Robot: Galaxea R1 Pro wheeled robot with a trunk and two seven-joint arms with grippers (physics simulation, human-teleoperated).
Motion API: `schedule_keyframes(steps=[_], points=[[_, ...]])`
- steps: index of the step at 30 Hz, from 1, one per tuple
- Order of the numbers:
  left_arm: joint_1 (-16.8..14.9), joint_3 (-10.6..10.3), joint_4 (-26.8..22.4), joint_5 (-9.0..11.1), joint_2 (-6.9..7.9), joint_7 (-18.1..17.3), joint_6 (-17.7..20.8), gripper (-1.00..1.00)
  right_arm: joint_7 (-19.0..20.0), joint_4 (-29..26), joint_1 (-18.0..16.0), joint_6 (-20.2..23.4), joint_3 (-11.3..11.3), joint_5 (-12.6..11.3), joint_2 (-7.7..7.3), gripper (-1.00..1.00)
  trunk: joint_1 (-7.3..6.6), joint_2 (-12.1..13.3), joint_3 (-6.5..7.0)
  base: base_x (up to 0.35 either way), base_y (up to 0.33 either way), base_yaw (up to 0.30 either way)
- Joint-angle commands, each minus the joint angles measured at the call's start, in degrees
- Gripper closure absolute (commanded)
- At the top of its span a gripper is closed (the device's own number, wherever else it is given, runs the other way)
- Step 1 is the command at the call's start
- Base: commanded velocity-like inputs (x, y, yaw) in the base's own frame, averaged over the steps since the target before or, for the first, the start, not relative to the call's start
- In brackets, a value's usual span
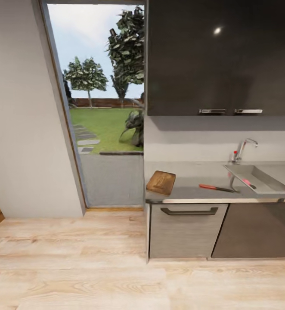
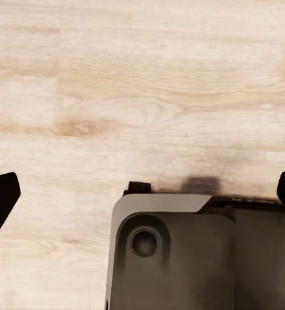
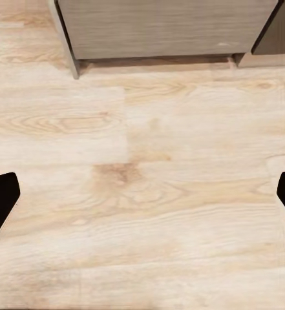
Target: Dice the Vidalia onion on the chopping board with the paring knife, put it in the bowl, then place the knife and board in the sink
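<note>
The grey countertop (image 1: 190, 172) stands ahead on the right. On its left end lies the dark-brown chopping board (image 1: 161, 182). The paring knife (image 1: 215, 187), with its orange-red handle, lies flat between the board and the sink (image 1: 269, 183). A small pink shape, seemingly the Vidalia onion (image 1: 247, 182), rests in the basin near the drain. The bowl is out of view. My left gripper (image 2: 144, 197) hangs open over the wooden floor, above my own grey base (image 2: 200, 258). My right gripper (image 3: 144, 197) is open too, empty, over the floor in front of the cabinets.
A chrome tap (image 1: 242, 150) rises behind the sink. Below the worktop are a drawer front with a dark handle (image 1: 189, 211) and a dark cabinet door (image 1: 256, 230); dark wall cabinets (image 1: 220, 56) hang above. An open doorway (image 1: 106, 129) to a garden lies left of the counter.
</note>
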Motion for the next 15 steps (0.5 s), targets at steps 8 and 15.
schedule_keyframes(steps=[8,15], points=[[0.0,0.0,0.0,0.1,0.00,0.0,-0.2,-1.00,-0.2,0.0,0.0,-0.2,0.0,-0.1,0.02,-1.00,0.06,-0.1,0.45,0.265,0.223,-0.216],[0.0,-0.2,0.0,0.1,0.00,0.0,-0.2,-1.00,-0.2,0.0,0.0,-0.2,0.0,-0.2,0.04,-1.00,0.06,-0.1,0.81,0.165,0.249,-0.171]])
